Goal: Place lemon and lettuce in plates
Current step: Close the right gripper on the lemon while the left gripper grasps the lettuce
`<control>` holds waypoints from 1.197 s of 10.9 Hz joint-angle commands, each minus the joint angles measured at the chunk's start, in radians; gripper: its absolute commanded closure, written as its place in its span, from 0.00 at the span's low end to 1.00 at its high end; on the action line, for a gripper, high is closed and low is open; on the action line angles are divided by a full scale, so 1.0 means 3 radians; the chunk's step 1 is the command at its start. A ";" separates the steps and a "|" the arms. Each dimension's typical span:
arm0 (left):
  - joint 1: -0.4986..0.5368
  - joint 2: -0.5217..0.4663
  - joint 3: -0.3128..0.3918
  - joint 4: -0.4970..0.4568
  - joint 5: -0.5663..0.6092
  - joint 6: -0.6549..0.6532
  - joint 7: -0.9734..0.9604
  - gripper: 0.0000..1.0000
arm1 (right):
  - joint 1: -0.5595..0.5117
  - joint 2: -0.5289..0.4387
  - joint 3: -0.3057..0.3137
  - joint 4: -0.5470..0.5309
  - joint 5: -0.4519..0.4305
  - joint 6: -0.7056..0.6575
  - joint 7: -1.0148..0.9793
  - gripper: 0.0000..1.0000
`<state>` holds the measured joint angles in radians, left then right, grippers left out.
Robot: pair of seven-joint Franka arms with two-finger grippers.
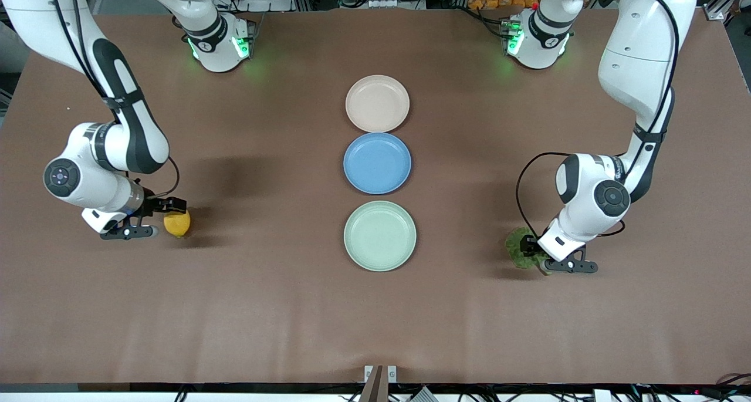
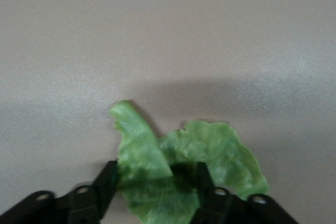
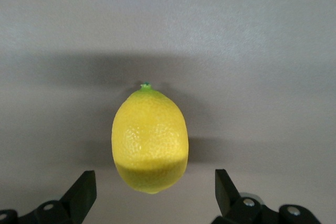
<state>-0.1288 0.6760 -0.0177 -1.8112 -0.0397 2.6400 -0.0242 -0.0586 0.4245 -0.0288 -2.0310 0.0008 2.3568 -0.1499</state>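
Observation:
The yellow lemon (image 1: 177, 223) lies on the brown table toward the right arm's end. My right gripper (image 1: 166, 217) is low beside it and open, its fingers (image 3: 84, 190) apart on either side of the lemon's (image 3: 150, 140) near end without touching it. The green lettuce (image 1: 518, 246) lies on the table toward the left arm's end. My left gripper (image 1: 529, 247) is down on it, fingers (image 2: 106, 182) still apart and closing over the crumpled leaf (image 2: 157, 166). The beige-pink plate (image 1: 377, 102) and mint green plate (image 1: 379, 235) are both empty.
A blue plate (image 1: 377, 163) sits between the two task plates in a row down the table's middle, beige-pink nearest the robot bases, mint nearest the front camera. Bare brown table surrounds both grippers.

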 commanded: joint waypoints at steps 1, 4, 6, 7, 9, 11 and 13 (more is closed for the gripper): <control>-0.0031 0.0088 0.0013 0.0055 -0.0052 0.0031 -0.0022 0.65 | 0.0006 0.0093 0.0014 0.0072 0.0095 0.0018 -0.0017 0.00; -0.0026 0.0032 0.0018 0.0075 -0.0036 0.0025 -0.0011 1.00 | 0.0027 0.0267 0.0014 0.0179 0.0095 0.0018 0.0004 0.00; -0.0026 -0.0064 0.0018 0.0101 -0.0026 -0.0010 -0.0006 1.00 | 0.0022 0.0334 0.0014 0.0214 0.0095 0.0018 0.0004 0.00; -0.0031 -0.0156 0.0023 0.0101 -0.0021 -0.0066 -0.0001 1.00 | 0.0016 0.0364 0.0014 0.0240 0.0095 0.0023 0.0004 0.00; -0.0036 -0.0330 0.0018 0.0172 -0.0016 -0.0326 -0.0001 1.00 | 0.0001 0.0390 0.0014 0.0266 0.0095 0.0023 -0.0027 0.63; -0.0158 -0.0458 0.0013 0.0198 -0.0021 -0.0435 -0.0011 1.00 | -0.0035 0.0405 0.0014 0.0266 0.0125 0.0054 -0.0215 1.00; -0.0321 -0.0515 -0.0022 0.0213 -0.0046 -0.0435 -0.0052 1.00 | 0.0026 0.0405 0.0014 0.0256 0.0182 0.0009 -0.0211 1.00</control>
<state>-0.1671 0.5515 -0.0222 -1.7401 -0.0397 2.5245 -0.0242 -0.0592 0.5289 -0.0269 -1.9685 0.0253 2.3659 -0.1862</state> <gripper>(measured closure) 0.965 0.317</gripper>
